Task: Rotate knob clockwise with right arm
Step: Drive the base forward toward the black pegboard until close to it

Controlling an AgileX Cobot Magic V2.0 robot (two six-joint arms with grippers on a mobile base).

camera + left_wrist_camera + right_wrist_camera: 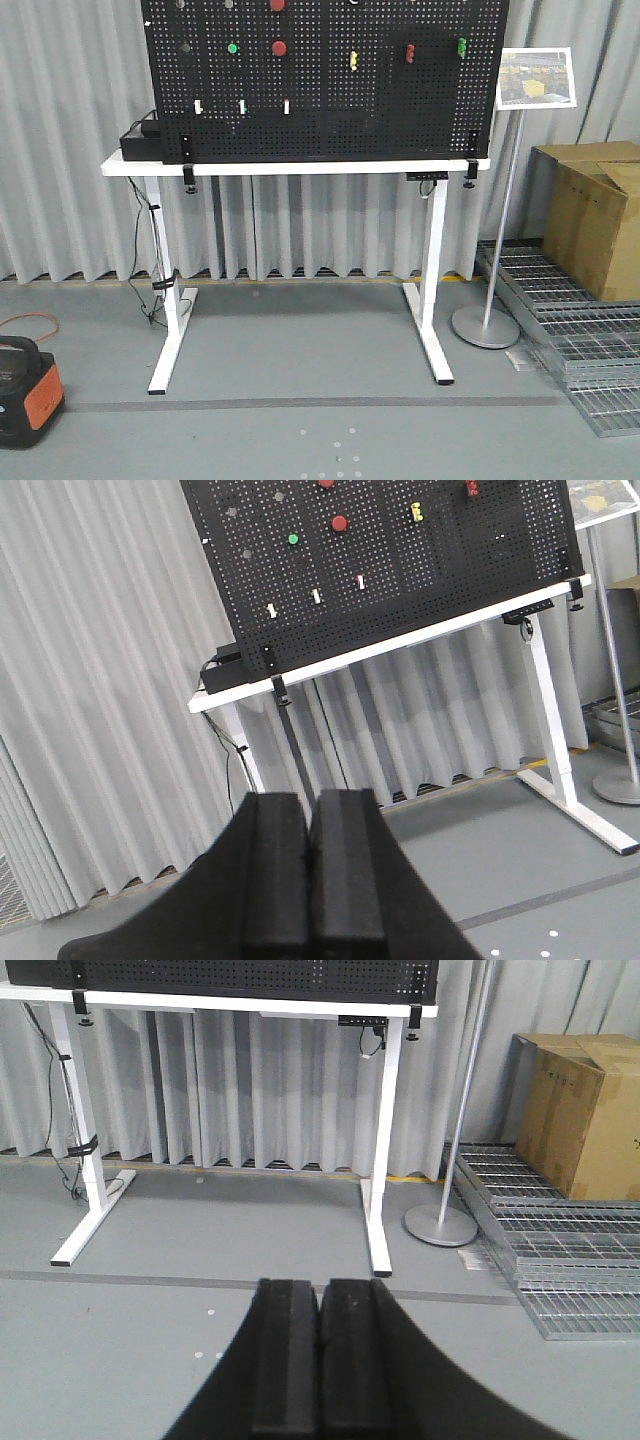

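Knob, judged to be the red round fitting (278, 47), sits near the pegboard (400, 120) top edge, well apart from both arms. Right gripper (320, 1355) and left gripper (308, 875) are pressed together, empty. Approach pending: raise right arm, part jaws.

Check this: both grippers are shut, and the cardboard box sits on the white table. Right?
No. The front-facing view shows the cardboard box down beside the white table, not on it. The left gripper and right gripper are shut.
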